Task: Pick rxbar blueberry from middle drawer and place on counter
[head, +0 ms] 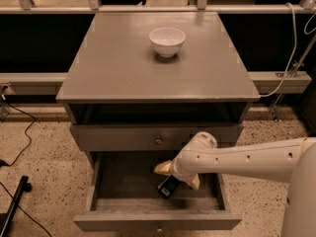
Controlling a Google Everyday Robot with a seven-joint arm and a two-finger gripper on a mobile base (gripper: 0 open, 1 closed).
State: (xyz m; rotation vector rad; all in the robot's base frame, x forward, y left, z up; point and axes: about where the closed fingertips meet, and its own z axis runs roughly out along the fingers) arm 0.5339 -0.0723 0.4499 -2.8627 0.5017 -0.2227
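Observation:
The middle drawer (123,201) is pulled open at the bottom of the grey cabinet. The rxbar blueberry (168,187), a small dark packet with a pale patch, lies on the drawer floor right of centre. My gripper (176,175) reaches into the drawer from the right on a white arm and sits directly over the packet's far end, its tan fingers (163,168) pointing left and down. The counter (123,68) is the cabinet's flat grey top.
A white bowl (167,40) stands on the counter near its middle. A shut drawer front with a knob (158,141) sits just above the open drawer, close over my arm. Cables lie on the speckled floor at left.

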